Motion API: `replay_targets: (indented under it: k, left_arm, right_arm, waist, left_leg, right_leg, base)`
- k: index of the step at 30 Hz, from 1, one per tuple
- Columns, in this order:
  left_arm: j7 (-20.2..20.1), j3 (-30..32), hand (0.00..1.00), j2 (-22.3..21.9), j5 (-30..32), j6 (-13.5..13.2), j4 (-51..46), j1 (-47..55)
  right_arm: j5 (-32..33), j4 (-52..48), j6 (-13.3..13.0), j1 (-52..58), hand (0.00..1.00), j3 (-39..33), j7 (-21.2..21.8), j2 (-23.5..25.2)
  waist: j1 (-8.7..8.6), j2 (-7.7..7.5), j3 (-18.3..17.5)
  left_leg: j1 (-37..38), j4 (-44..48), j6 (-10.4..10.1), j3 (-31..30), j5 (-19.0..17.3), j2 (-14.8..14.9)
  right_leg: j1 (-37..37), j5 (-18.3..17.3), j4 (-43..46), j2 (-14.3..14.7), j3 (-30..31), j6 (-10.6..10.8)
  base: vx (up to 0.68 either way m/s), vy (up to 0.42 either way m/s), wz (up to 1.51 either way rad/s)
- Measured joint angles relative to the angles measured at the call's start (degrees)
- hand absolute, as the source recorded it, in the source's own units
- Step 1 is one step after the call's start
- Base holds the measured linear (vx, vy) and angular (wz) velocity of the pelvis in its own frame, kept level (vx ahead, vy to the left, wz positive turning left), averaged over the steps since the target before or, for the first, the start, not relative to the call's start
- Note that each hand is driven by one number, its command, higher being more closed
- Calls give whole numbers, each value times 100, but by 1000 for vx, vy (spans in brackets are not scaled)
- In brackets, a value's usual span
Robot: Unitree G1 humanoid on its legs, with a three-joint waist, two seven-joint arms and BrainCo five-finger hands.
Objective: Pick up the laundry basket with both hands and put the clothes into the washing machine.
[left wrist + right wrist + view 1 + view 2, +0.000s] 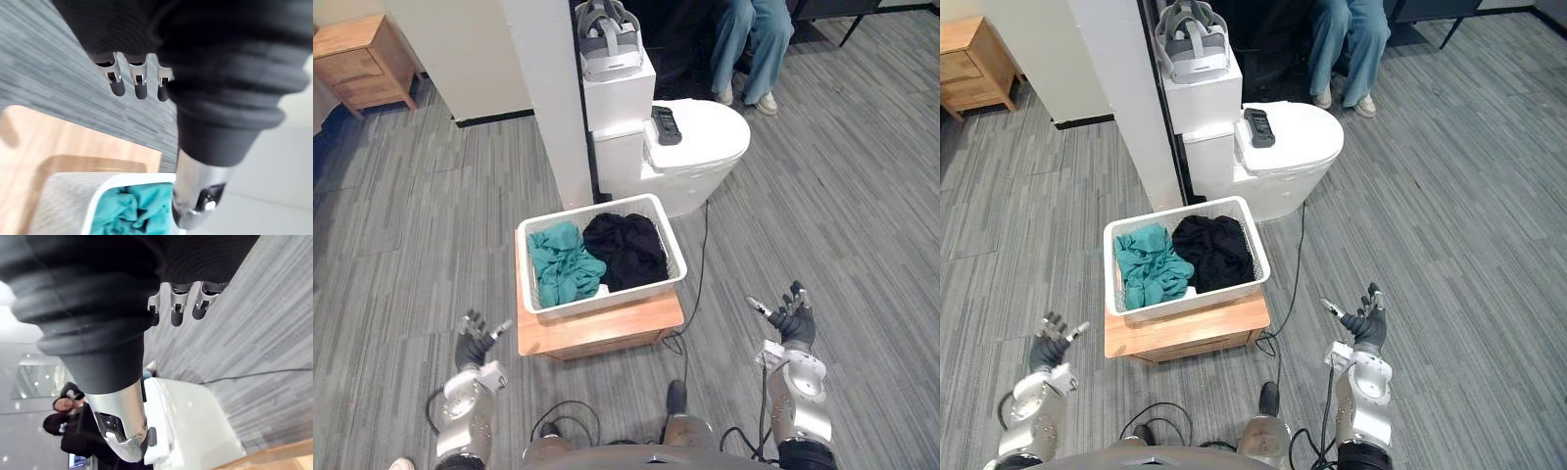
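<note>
Hands: I see left hand (472,343) and right hand (795,323) empty, fingers loosely spread | Target: laundry basket (607,298), clothes (563,264) inside, on wooden stand (597,331), ahead between them, long axis crosswise | Nearer: left, apparently.

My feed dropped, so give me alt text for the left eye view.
A white laundry basket holding teal clothes and black clothes sits on a low wooden stand. The left robot hand and right robot hand hang open either side, touching nothing. A white toilet stands behind.
</note>
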Motion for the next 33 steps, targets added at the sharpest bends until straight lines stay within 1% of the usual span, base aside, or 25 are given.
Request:
replay_targets:
  k: [2,3,4,5,6,7,8,9,10,11,12,13,15,16,18,20,21,24,26,29,30,33]
  left_arm:
    - [1,71,0,267,-1,-39,-250,-312]
    - [3,71,0,338,-1,-51,-302,-403]
    - [3,69,0,470,-1,-100,-320,-610]
    - [6,66,0,573,-3,-107,-291,-807]
    - [21,64,0,671,-7,-117,-217,-1117]
    - [21,60,0,716,-7,-126,-135,-1278]
    - [31,56,0,827,-19,-163,89,-1590]
    - [39,23,0,886,-75,-168,227,-1794]
    - [86,-10,0,904,-72,-167,320,-1917]
    - [176,-57,0,913,-71,-166,424,-2135]
    - [188,-60,0,919,-71,-166,472,-2230]
    - [222,-108,0,966,-72,-166,628,-2427]
    - [283,-141,0,1058,-81,-164,916,-2701]
    - [331,-141,0,1122,-97,-162,1148,-2901]
    - [426,-137,0,1214,-178,-151,1507,-3213]
    - [482,-128,0,1269,-182,-143,1877,-3485]
    - [572,-125,0,1295,-186,-130,2019,-3636]
    - [672,-119,0,1299,-239,-105,2092,-3832]
    - [689,-41,0,1307,-355,-104,2094,-3959]
    - [791,129,0,1319,-445,-104,2165,-4061]
    - [809,141,0,1319,-462,-104,2232,-4126]
    - [812,141,0,1322,-461,-97,2476,-4280]
  right_arm:
    - [0,-33,0,-309,0,16,6,-407]
    - [1,-29,0,-428,0,34,7,-530]
    - [1,44,-1,-730,0,170,8,-796]
    - [3,151,3,-999,0,295,10,-1011]
    - [12,339,10,-1356,0,476,14,-1269]
    - [12,461,14,-1537,0,572,14,-1382]
    - [44,793,19,-2027,0,863,20,-1583]
    - [107,973,16,-2309,0,1018,25,-1676]
    - [141,1109,23,-2474,0,1121,26,-1733]
    - [265,1381,60,-2801,0,1289,30,-1813]
    - [298,1490,106,-2953,0,1356,27,-1834]
    - [316,1685,145,-3198,0,1443,24,-1869]
    - [357,1920,172,-3471,0,1579,20,-1930]
    - [358,2054,221,-3663,0,1595,18,-1944]
    - [365,2284,255,-4004,0,1631,7,-1978]
    - [466,2452,271,-4329,0,1875,4,-2116]
    - [466,2575,285,-4590,0,1967,-5,-2140]
    - [464,2587,330,-4815,0,1979,-19,-2145]
    - [462,2621,363,-5004,0,1986,-37,-2146]
    - [457,2769,363,-5162,0,2038,-78,-2147]
    - [457,2796,368,-5195,0,2038,-161,-2155]
    - [455,2799,369,-5269,0,2076,-183,-2157]
  waist:
    - [-35,39,29]
    - [-53,53,41]
    - [-98,76,82]
    - [-118,86,155]
    - [-122,87,306]
    - [-116,93,363]
    - [-108,103,436]
    - [-108,107,533]
    - [-103,125,564]
    - [-92,156,672]
    - [-84,162,730]
    - [-72,174,878]
    - [-59,179,1010]
    - [-50,190,1102]
    - [-26,185,1250]
    - [27,193,1320]
    - [18,202,1450]
    - [24,196,1482]
    - [29,206,1583]
    - [40,207,1587]
    - [46,206,1588]
    - [58,209,1649]
  left_leg:
    - [-43,0,0,8,0,-38]
    - [-75,-1,0,9,0,-49]
    - [-135,-13,1,12,-1,-65]
    - [-171,-16,1,15,-1,-72]
    - [-173,-19,2,18,-2,-74]
    - [-185,-20,3,25,-2,-74]
    - [-303,-24,9,79,-7,-74]
    - [-368,-23,19,126,-13,-78]
    - [-435,-25,63,145,-39,-79]
    - [-537,-35,151,158,-94,-79]
    - [-579,-34,187,159,-117,-83]
    - [-624,-34,210,167,-151,-91]
    - [-752,-29,175,180,-190,-102]
    - [-818,-28,97,193,-246,-96]
    - [-916,-13,80,232,-257,-107]
    - [-1050,3,78,297,-255,-113]
    - [-1073,22,79,299,-245,-95]
    - [-1240,84,73,308,-239,-61]
    - [-1269,106,63,320,-225,-42]
    - [-1340,110,63,362,-225,-22]
    - [-1387,132,63,369,-225,-20]
    - [-1436,200,63,375,-227,-20]
  right_leg:
    - [-43,132,-93,-14,60,-28]
    - [-80,160,-96,-23,70,-37]
    - [-168,223,-99,-33,92,-42]
    - [-215,272,-112,-34,116,-48]
    - [-233,326,-123,-30,150,-64]
    - [-261,349,-123,-25,174,-64]
    - [-443,402,-123,-18,237,-21]
    - [-537,448,-119,-16,267,-38]
    - [-621,488,-119,-12,293,-26]
    - [-761,556,-124,1,343,-15]
    - [-823,596,-124,6,376,-32]
    - [-896,661,-127,4,401,-17]
    - [-1040,738,-127,0,431,-32]
    - [-1128,790,-127,5,447,-47]
    - [-1249,861,-140,2,531,-36]
    - [-1425,921,-149,1,575,-29]
    - [-1439,943,-161,13,581,-17]
    - [-1606,999,-151,43,644,-53]
    - [-1653,1031,-150,72,705,-91]
    - [-1773,1036,-106,97,730,-95]
    - [-1805,1036,-93,96,735,-95]
    - [-1833,1029,-60,82,757,-91]
  base:
    - [-49,8,-11]
    - [-67,17,-9]
    - [-80,17,-10]
    - [-108,10,-12]
    - [-104,-3,-10]
    - [-158,-21,-19]
    - [-137,-23,-20]
    - [-146,-22,-20]
    - [-118,-13,-13]
    - [-125,-11,-12]
    - [-135,-11,-15]
    - [-152,-5,-13]
    - [-124,-1,-7]
    - [-88,1,-7]
    - [-125,-2,-9]
    - [-88,-6,-14]
    - [-52,-3,-10]
    - [-38,3,-5]
    - [-17,27,-10]
    - [-8,37,-8]
    - [-7,43,-1]
    - [-14,44,1]
